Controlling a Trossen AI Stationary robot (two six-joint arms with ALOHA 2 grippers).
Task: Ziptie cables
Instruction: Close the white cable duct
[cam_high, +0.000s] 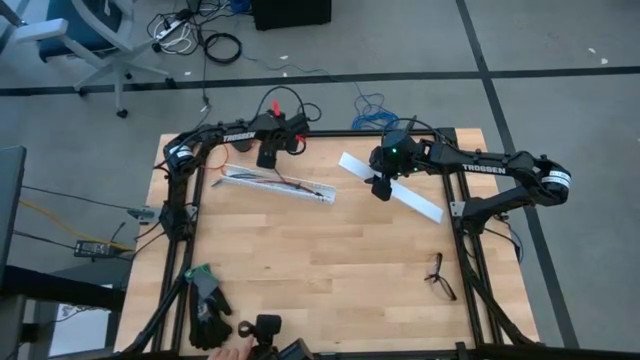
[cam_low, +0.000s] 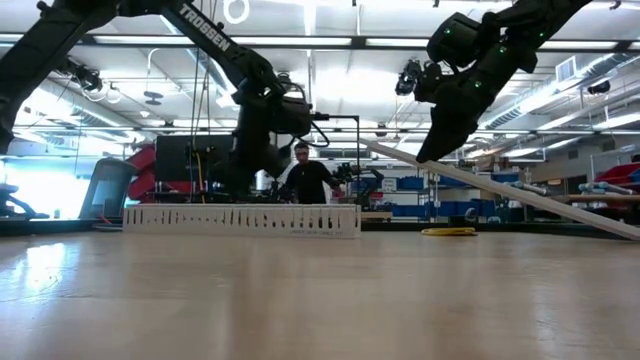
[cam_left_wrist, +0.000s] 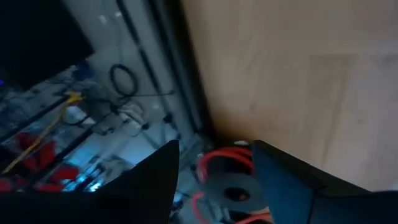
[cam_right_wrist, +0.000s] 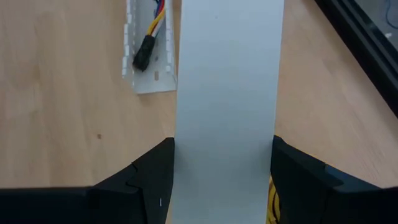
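Observation:
The cables (cam_right_wrist: 155, 22) are thin coloured wires with a black end. They lie inside a white slotted channel (cam_high: 278, 185) that rests flat on the table's far left part, also seen as the channel (cam_low: 240, 218) in the low view. No ziptie shows in any frame. My right gripper (cam_high: 381, 187) hangs over the far right part of the table, shut on a long flat white strip (cam_high: 392, 187). My left gripper (cam_high: 268, 152) hovers at the far edge, just beyond the channel. It is open (cam_left_wrist: 214, 180), with red wire loops showing past its fingers. My right gripper pinches the flat white strip near its middle (cam_right_wrist: 225, 155), one finger (cam_right_wrist: 152, 171) on each long edge, so the fingers span its width. They come from above, pointing down. The strip is tilted: one end (cam_low: 372, 147) is raised and the other (cam_low: 622, 232) slopes down to table height.
A small black forked object (cam_high: 440, 278) lies near the right edge. Dark gloves (cam_high: 207, 303) sit at the near left corner. A yellow spool (cam_low: 448, 231) lies under the strip. A black frame (cam_high: 465, 225) borders the table. A person (cam_low: 305, 180) stands beyond the far edge.

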